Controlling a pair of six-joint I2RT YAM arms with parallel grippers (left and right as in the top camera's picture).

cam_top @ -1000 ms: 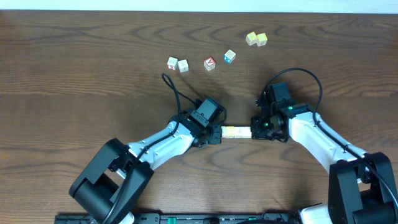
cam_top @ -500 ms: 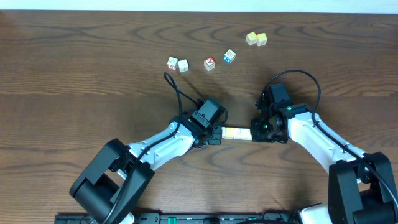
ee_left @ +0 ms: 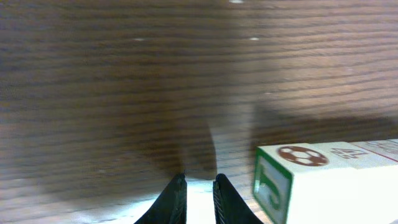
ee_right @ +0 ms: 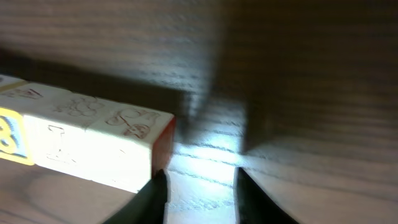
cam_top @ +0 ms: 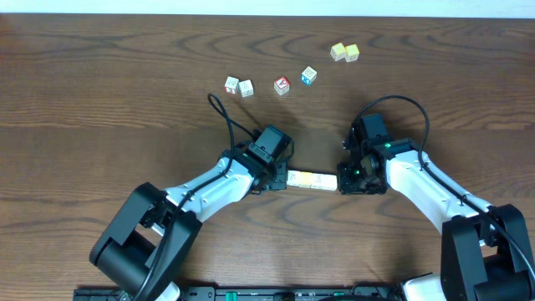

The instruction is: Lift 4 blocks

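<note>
1. Four small, square-edged wooden blocks [cam_top: 312, 179] lie end to end in one straight row on the dark, grained wooden table [cam_top: 100, 117]. Three are cream and one is yellow-topped, all with faint printed pictures.
2. Left gripper [ee_left: 199, 198] sits just beside the row's left end. Its fingers are almost together, with only a slim gap, and grip nothing.
3. Right gripper [ee_right: 198, 200] sits just beside the row's right end. Its fingers are parted over the wood and hold nothing.
4. Six loose cubes [cam_top: 282, 85] lie scattered near the far edge, well apart from the row. Open wood stretches to both sides.
</note>
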